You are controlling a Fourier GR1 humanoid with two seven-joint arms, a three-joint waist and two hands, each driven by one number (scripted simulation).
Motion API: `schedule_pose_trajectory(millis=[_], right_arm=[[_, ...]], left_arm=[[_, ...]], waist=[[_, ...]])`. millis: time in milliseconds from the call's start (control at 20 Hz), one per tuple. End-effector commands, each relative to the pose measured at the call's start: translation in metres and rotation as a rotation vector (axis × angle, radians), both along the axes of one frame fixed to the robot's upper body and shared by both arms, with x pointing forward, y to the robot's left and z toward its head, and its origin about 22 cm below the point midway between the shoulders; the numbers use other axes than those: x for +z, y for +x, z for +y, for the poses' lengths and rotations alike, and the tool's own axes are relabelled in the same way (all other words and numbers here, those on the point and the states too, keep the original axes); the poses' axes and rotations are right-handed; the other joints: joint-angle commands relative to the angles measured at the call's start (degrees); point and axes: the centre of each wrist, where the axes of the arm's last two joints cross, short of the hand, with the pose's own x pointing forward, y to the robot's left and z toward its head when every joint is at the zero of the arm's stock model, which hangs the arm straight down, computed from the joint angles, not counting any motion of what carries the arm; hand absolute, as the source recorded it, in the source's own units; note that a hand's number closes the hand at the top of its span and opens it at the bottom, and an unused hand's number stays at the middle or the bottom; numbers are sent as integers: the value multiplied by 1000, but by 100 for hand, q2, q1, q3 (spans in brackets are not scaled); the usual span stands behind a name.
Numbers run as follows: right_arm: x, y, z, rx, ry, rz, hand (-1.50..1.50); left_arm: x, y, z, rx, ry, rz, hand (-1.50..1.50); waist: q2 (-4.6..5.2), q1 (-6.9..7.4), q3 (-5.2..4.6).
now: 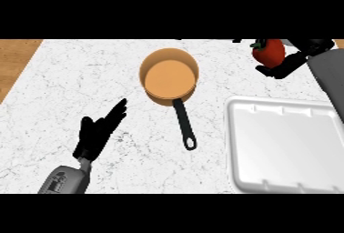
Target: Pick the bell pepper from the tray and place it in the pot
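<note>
A red bell pepper (268, 52) hangs in the air at the top right, above the counter and beyond the tray's far edge. My right hand (290, 63) is curled round it from the right. The white tray (285, 145) lies at the right with nothing showing in it. The orange pot (169, 75) stands at the middle top, left of the pepper, its black handle (184, 125) pointing toward me. My left hand (99, 129) rests open at the lower left, fingers straight and pointing up and right.
The white marble counter (80, 82) runs across the view. Bare wood (17, 59) shows past its left edge.
</note>
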Motion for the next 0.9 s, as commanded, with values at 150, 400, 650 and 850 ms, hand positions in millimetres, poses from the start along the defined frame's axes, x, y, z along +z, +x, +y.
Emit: schedule_pose_trajectory(millis=[150, 400, 650, 850], right_arm=[[52, 21, 54, 113, -31, -69, 150], [81, 26, 114, 148, -159, -79, 150], [57, 24, 155, 172, -265, -106, 150], [72, 22, 192, 186, -329, -148, 150]], left_arm=[[-11, -10, 8, 30, -3, -4, 0], [5, 4, 14, 24, -12, 7, 0], [-2, 3, 7, 38, 0, 3, 0], [-5, 6, 14, 37, 19, -7, 0]], waist=[[-61, -124, -13], [-77, -164, -17], [-58, -185, -17], [-43, -171, -20]])
